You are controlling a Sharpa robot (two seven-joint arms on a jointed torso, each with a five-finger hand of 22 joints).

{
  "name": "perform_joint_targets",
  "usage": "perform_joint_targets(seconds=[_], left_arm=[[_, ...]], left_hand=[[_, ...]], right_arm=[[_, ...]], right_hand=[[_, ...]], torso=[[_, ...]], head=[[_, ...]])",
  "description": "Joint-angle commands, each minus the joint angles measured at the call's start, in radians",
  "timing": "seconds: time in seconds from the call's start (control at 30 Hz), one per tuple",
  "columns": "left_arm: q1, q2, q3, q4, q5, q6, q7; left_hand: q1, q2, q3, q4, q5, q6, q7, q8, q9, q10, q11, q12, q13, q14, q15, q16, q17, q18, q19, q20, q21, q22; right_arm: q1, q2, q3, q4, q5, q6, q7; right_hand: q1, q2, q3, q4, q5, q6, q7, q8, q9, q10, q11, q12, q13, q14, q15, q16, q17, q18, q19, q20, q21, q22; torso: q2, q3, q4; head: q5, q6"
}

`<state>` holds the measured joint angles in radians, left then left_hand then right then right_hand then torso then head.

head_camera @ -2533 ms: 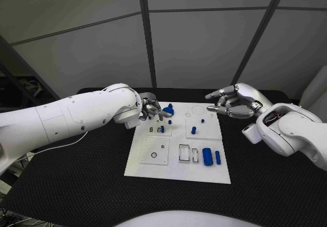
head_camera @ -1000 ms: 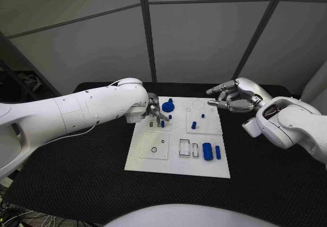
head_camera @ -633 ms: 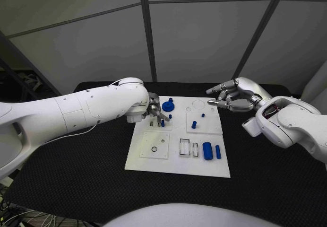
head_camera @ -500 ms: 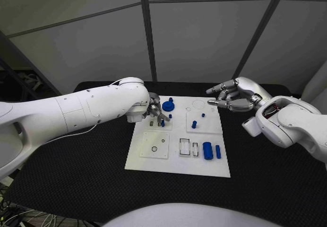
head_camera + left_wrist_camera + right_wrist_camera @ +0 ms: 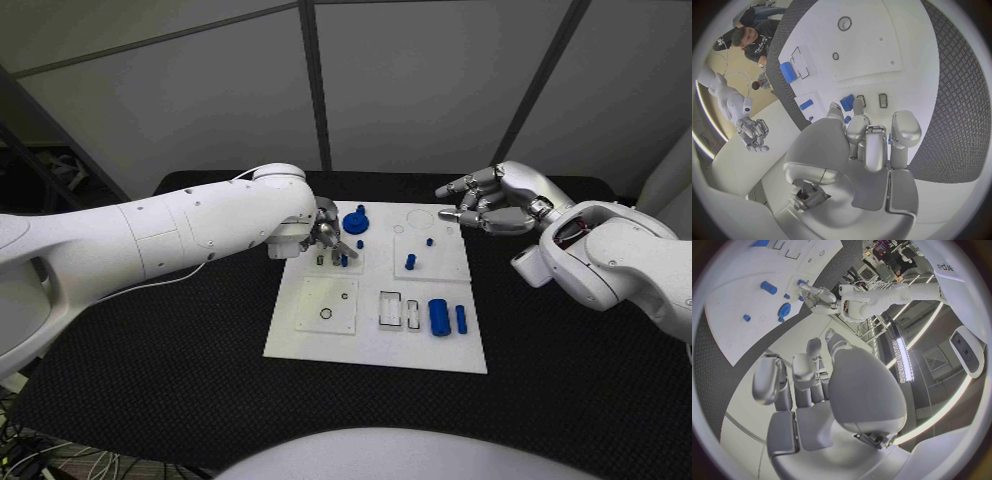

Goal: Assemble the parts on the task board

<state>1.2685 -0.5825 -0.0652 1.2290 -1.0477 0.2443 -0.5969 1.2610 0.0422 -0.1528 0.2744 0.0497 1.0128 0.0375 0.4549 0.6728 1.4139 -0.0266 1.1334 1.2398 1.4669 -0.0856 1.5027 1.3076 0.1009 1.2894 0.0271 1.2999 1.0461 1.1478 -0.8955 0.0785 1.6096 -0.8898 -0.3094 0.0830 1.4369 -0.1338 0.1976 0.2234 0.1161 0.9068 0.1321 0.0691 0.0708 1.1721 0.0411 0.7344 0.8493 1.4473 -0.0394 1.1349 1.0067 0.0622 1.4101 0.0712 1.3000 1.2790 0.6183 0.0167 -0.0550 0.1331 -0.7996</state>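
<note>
The left hand point(image 5: 326, 238) sits low over the far-left part of the task board point(image 5: 325, 352), its fingers point(image 5: 862, 131) pointing down and drawn close together over a small blue peg point(image 5: 847, 102); whether they actually pinch that peg cannot be told, since the fingertips hide the contact in both the head view and the left wrist view. Just beside those fingers stands a round blue disc with a knob point(image 5: 355, 224), and a small slot outlined in black point(image 5: 882, 100) lies next to the peg. Further along the board, on its far-right panel, a short blue peg point(image 5: 410, 264) stands upright with a smaller blue piece point(image 5: 430, 243) near it. Toward the near edge, two blue cylinders point(image 5: 438, 318) lie side by side next to a pair of rectangular cut-outs point(image 5: 391, 309), and a small ring point(image 5: 326, 316) marks the near-left panel. The right hand point(image 5: 488, 208) hovers above the board's far-right corner, well apart from the parts, its fingers loosely curled and holding nothing. The board rests on the black worktop point(image 5: 173, 370).
</note>
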Motion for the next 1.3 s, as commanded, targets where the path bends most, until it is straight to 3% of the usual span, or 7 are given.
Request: perform_joint_targets(seconds=[0.03,0.23,0.43,0.53,0.77,1.0,1.3], left_arm=[[0.002,0.001,0.000,0.002,-0.004,0.022,0.009],[0.002,0.000,0.000,0.004,0.015,0.002,0.022],[0.002,-0.003,0.000,0.003,0.046,-0.022,0.037],[0.002,-0.004,0.000,0.003,0.065,-0.024,0.044],[0.002,-0.015,0.000,0.007,0.124,-0.024,0.048],[0.002,-0.044,0.001,0.025,0.145,-0.050,0.055],[0.002,-0.080,0.002,0.056,0.149,-0.103,0.071]], left_hand=[[0.015,0.002,0.006,-0.002,0.000,-0.009,-0.002,0.000,0.005,-0.002,-0.005,-0.006,0.003,0.082,-0.003,0.005,0.180,0.002,-0.008,-0.003,0.006,0.001],[0.054,0.036,0.030,-0.020,0.001,-0.010,-0.005,-0.004,0.022,0.000,-0.007,-0.009,0.009,0.083,-0.004,0.006,0.181,0.003,-0.009,-0.003,0.007,0.005],[0.134,0.072,0.071,-0.081,0.005,-0.018,-0.010,-0.014,0.040,-0.001,-0.012,-0.017,0.014,0.083,-0.009,0.006,0.181,0.003,-0.012,-0.007,0.008,0.008],[0.186,0.090,0.104,-0.130,0.075,-0.029,-0.010,-0.030,0.049,-0.005,-0.013,-0.032,0.013,0.082,-0.010,0.004,0.179,0.004,-0.016,-0.009,0.006,0.006],[0.218,0.090,0.165,-0.196,0.261,-0.040,0.001,-0.049,0.074,-0.012,-0.006,-0.072,0.002,0.081,-0.004,0.001,0.176,0.005,-0.025,-0.005,0.001,0.004],[0.182,0.071,0.228,-0.233,0.328,-0.035,0.004,-0.058,0.106,-0.005,-0.003,-0.088,0.005,0.081,-0.001,0.001,0.177,0.005,-0.027,0.000,0.001,0.010],[0.098,0.019,0.351,-0.278,0.459,-0.016,0.002,-0.066,0.155,0.011,-0.006,-0.092,0.021,0.084,-0.002,0.008,0.186,0.004,-0.020,-0.002,0.007,0.027]], right_arm=[[0.002,0.001,0.001,0.000,-0.005,0.006,0.002],[0.002,0.004,0.001,-0.003,-0.007,0.006,0.001],[0.002,0.007,0.001,-0.006,-0.007,0.009,-0.001],[0.002,0.008,0.001,-0.009,-0.007,0.011,-0.002],[0.002,0.010,0.001,-0.012,-0.010,0.020,-0.007],[0.002,0.011,0.001,-0.016,-0.027,0.025,-0.012],[0.002,0.013,0.001,-0.019,-0.043,0.026,-0.014]], right_hand=[[-0.009,-0.002,0.000,-0.003,0.007,0.001,-0.004,-0.003,-0.002,0.006,-0.001,-0.002,-0.001,0.005,0.001,-0.004,0.000,0.010,0.004,0.001,-0.003,0.000],[-0.009,-0.002,0.000,-0.003,0.007,0.001,-0.004,-0.003,-0.002,0.006,-0.001,-0.002,-0.001,0.005,0.001,-0.004,0.000,0.010,0.004,0.001,-0.003,0.000],[-0.008,0.000,0.001,-0.004,0.009,0.002,-0.004,-0.003,-0.001,0.006,-0.001,0.000,-0.001,0.006,0.001,-0.004,0.001,0.010,0.005,0.000,-0.003,0.001],[-0.008,0.000,0.001,-0.004,0.009,0.002,-0.004,-0.003,-0.001,0.006,-0.001,0.000,-0.001,0.006,0.001,-0.004,0.001,0.010,0.005,0.000,-0.003,0.001],[-0.009,0.000,0.002,-0.004,0.010,0.003,-0.004,-0.003,-0.001,0.006,-0.001,-0.001,-0.002,0.006,0.001,-0.005,0.000,0.010,0.004,0.000,-0.005,-0.001],[-0.017,-0.002,0.000,-0.001,0.012,0.005,-0.004,-0.002,-0.001,0.007,-0.001,0.000,-0.003,0.006,0.001,-0.008,0.000,0.010,0.004,0.000,-0.007,-0.002],[-0.019,-0.003,-0.001,0.000,0.012,0.005,-0.004,-0.002,-0.001,0.008,-0.001,0.001,-0.003,0.007,0.001,-0.008,0.000,0.010,0.005,0.000,-0.007,-0.002]], torso=[[0.000,0.0000,0.0003],[0.000,-0.0002,0.0005],[0.000,0.0003,0.0012],[0.000,0.0002,0.0007],[0.000,0.0002,-0.0001],[0.000,0.0005,0.0025],[0.001,0.0002,0.0015]], head=[[0.000,-0.002],[0.000,-0.003],[0.000,-0.005],[0.002,-0.008],[0.005,-0.008],[0.003,-0.008],[0.006,-0.007]])
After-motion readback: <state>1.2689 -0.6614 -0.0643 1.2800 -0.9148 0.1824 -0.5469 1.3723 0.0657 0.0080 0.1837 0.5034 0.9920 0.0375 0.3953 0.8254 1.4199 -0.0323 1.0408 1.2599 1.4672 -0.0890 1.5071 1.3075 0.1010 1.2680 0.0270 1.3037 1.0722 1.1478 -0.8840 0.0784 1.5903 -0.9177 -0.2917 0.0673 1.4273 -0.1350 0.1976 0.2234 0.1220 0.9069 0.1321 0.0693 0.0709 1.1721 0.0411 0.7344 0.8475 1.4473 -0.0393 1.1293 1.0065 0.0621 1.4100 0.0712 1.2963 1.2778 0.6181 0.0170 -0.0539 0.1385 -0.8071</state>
